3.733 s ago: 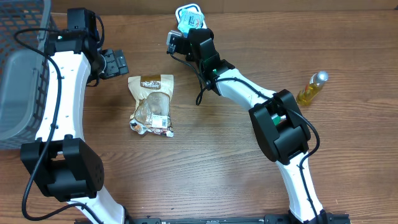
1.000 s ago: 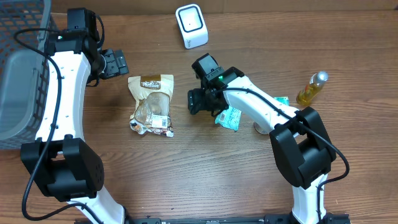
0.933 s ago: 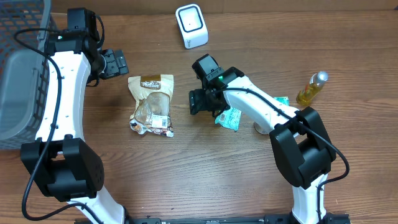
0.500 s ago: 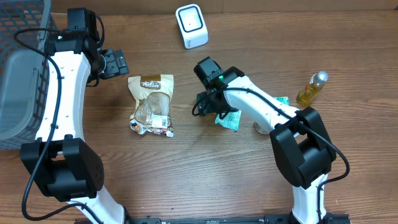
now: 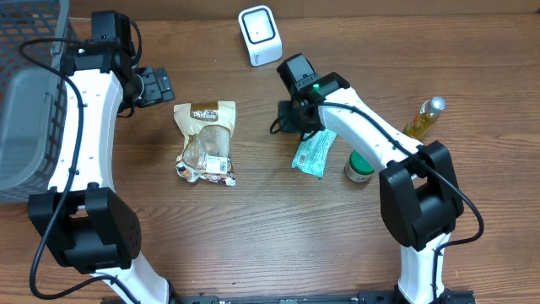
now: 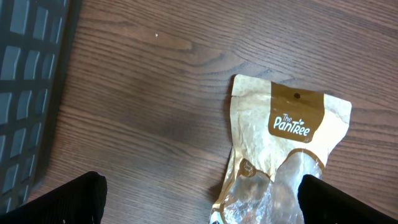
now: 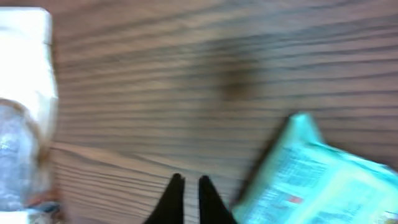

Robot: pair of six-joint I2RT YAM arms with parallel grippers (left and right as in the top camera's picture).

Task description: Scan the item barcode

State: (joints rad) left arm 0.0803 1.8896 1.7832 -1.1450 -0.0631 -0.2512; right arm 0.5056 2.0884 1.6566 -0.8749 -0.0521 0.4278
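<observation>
The white barcode scanner (image 5: 260, 35) stands at the back of the table. A teal packet (image 5: 314, 153) lies flat on the wood, also seen in the right wrist view as the teal packet (image 7: 323, 180). My right gripper (image 5: 285, 127) hovers just left of its upper end, shut with nothing between its fingertips (image 7: 178, 182). A gold Pantree snack bag (image 5: 207, 142) lies left of centre. My left gripper (image 5: 156, 86) is wide open above and left of it; in its wrist view the bag (image 6: 292, 155) lies between the fingers (image 6: 68, 202).
A grey mesh basket (image 5: 25, 93) fills the left edge. A small green-lidded jar (image 5: 359, 166) sits right of the teal packet. A yellow oil bottle (image 5: 424, 119) lies further right.
The right gripper has shut empty and moved back and to the right, off the teal packet, uncovering the green-lidded jar. The left arm has not moved.
</observation>
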